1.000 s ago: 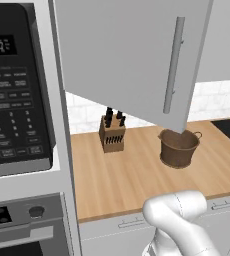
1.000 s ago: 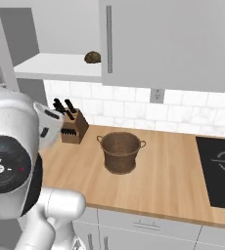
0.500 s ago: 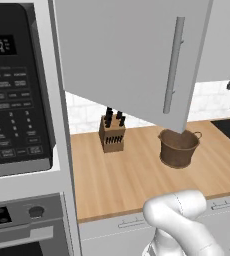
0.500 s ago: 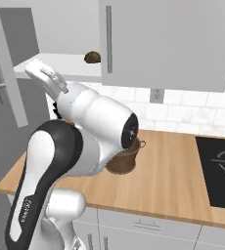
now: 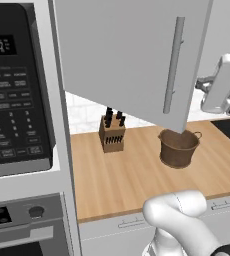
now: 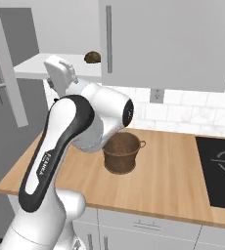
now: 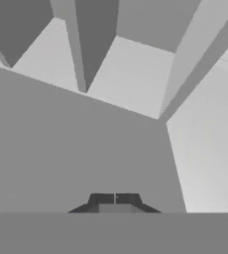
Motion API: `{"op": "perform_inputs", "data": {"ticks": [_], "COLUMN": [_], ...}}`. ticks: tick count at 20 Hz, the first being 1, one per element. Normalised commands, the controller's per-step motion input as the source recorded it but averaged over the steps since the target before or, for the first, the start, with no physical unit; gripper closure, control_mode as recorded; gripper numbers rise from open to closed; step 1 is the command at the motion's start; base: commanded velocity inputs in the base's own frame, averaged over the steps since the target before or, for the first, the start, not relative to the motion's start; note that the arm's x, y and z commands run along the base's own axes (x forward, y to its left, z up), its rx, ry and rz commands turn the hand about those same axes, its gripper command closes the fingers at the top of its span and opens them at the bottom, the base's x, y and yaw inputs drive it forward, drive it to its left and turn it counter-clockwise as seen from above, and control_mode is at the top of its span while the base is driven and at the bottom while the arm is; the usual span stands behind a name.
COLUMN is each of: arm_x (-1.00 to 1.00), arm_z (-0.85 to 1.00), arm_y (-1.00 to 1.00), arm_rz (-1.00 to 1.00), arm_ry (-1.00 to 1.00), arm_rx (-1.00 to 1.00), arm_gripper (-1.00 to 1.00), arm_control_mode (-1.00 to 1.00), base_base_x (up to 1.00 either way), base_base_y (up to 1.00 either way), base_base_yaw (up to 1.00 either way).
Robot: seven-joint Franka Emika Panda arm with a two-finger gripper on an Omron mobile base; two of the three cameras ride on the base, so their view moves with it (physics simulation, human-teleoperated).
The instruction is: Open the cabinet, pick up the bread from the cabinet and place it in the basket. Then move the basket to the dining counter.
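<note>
Nearest to me, low at the counter's front edge, the robot's white base and shoulder sit where they were a second ago, but the arm above them has swung a long way. A second back its big joint filled the left of the right base view; now it stands upright at the near left corner of the counter, with the hand risen beside the open shelf.

Just behind the arm's elbow, the basket [image 6: 121, 153] rests on the light wood countertop, unmoved and empty as far as I can see. The knife block [image 5: 112, 136] is further left and a little farther back, also untouched.

Higher up, the gripper [image 7: 115, 199] has its two dark tips pressed together with nothing between them, and it looks at bare grey and white panels.

Above and beyond that, the cabinet [image 5: 132, 55] door hangs swung open, as it already was a second ago. Farthest in, the bread [image 6: 92, 57] lies on the white shelf, to the right of the raised hand and apart from it.

So opening looks done, and I judge the arm is lining up to reach in; the jaws would need to part first.
</note>
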Motion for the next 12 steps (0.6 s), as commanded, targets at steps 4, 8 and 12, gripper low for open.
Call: {"op": "perform_inputs", "data": {"ticks": [4,8,12], "arm_x": [0.58,0.52,0.0], "arm_z": [-0.08,0.0,0.0], "arm_y": [0.33,0.6,1.0], "arm_rz": [0.04,0.08,0.2], "arm_ry": [0.17,0.17,0.18], "arm_rx": [0.17,0.18,0.07], "arm_gripper": [1.0,1.0,1.0], "arm_control_mode": [-1.0,-1.0,-1.0], "base_base_x": [0.0,0.0,0.0], "base_base_y": [0.0,0.0,0.0], "base_base_yaw": [0.0,0.0,0.0]}}
